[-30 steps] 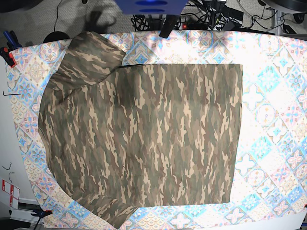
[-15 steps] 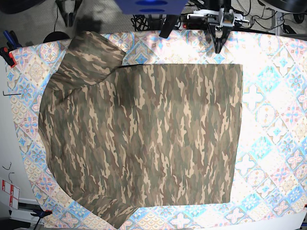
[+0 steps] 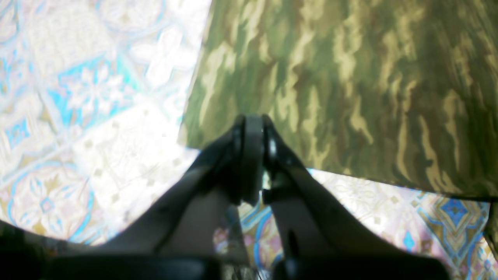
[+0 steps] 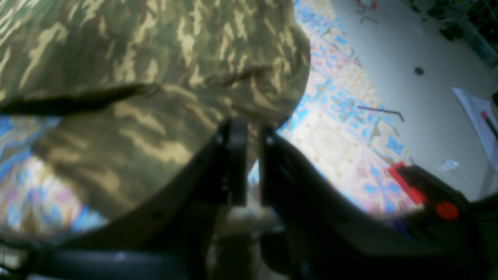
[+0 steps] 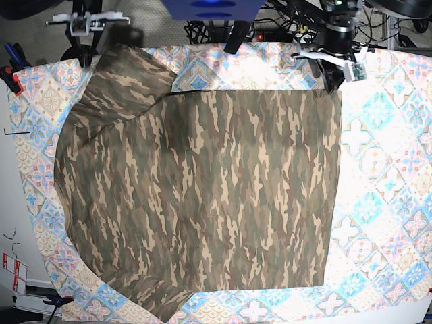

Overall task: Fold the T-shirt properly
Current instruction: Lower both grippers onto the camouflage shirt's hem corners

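Note:
The camouflage T-shirt [image 5: 202, 196] lies spread flat, neck end at the left and hem at the right. My left gripper [image 5: 331, 89] hangs shut and empty over the shirt's far right hem corner; in the left wrist view its tips [image 3: 252, 122] sit just above that corner of the shirt [image 3: 350, 77]. My right gripper [image 5: 85, 62] is at the far left by the upper sleeve. In the right wrist view it [image 4: 249, 126] is shut and empty over the sleeve's edge [image 4: 155, 58].
The shirt rests on a blue-pink-cream tile-patterned cloth [image 5: 385, 169] that covers the table. A red clamp [image 5: 10, 77] grips the table's left edge. Cables [image 5: 304, 20] and the robot base lie behind the far edge. Bare floor [image 4: 408, 39] shows beyond the left side.
Both arms have come in from the back edge. The left gripper moved to the hem corner, the right gripper to the upper sleeve. The shirt has not moved.

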Robot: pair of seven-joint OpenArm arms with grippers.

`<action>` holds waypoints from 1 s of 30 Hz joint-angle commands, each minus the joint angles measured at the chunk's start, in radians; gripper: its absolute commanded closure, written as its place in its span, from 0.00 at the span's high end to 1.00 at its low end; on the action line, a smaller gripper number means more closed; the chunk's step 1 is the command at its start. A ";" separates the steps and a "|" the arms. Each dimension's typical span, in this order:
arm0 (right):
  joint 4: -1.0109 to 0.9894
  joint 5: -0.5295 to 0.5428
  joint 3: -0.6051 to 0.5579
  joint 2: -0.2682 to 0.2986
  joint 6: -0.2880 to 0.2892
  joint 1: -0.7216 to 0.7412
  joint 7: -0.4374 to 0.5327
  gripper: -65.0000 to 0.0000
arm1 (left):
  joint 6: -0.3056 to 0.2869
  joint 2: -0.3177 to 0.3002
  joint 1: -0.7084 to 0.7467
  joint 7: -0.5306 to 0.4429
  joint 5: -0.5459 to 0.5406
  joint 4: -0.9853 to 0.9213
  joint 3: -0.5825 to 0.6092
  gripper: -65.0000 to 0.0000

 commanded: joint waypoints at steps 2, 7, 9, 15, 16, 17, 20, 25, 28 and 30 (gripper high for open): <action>0.031 0.001 0.007 0.006 -0.001 0.005 -0.001 0.07 | 0.000 -0.002 -0.018 0.061 -0.034 0.018 -0.067 0.00; 0.077 -0.036 0.000 0.022 -0.001 0.059 -0.148 0.08 | 0.000 -0.085 -0.113 0.255 -0.051 0.018 -0.179 0.00; 0.094 -0.075 0.000 0.022 -0.001 0.085 -0.207 0.08 | 0.000 -0.140 -0.157 0.359 -0.049 0.018 -0.181 0.00; 0.103 -0.095 -0.001 0.022 -0.001 0.162 -0.328 0.08 | 0.000 -0.192 -0.322 0.643 -0.040 0.012 -0.182 0.05; 0.103 -0.095 -0.001 0.022 -0.001 0.174 -0.351 0.08 | 0.000 -0.192 -0.345 0.677 -0.040 0.012 -0.182 0.09; 0.103 -0.095 -0.001 0.022 -0.001 0.186 -0.374 0.09 | 0.000 -0.192 -0.366 0.709 -0.040 0.012 -0.182 0.14; 0.103 -0.095 -0.001 0.022 -0.001 0.206 -0.412 0.18 | 0.000 -0.192 -0.400 0.752 -0.038 0.011 -0.182 0.26; 0.101 -0.095 -0.001 0.022 -0.001 0.220 -0.415 0.41 | 0.000 -0.192 -0.407 0.752 -0.035 -0.011 -0.181 0.38; 0.095 -0.088 -0.003 0.022 -0.001 0.248 -0.415 0.50 | 0.000 -0.200 -0.415 0.752 0.002 -0.049 -0.175 0.44; 0.082 -0.088 -0.003 0.022 -0.001 0.268 -0.415 0.55 | 0.000 -0.198 -0.432 0.752 0.031 -0.091 -0.175 0.48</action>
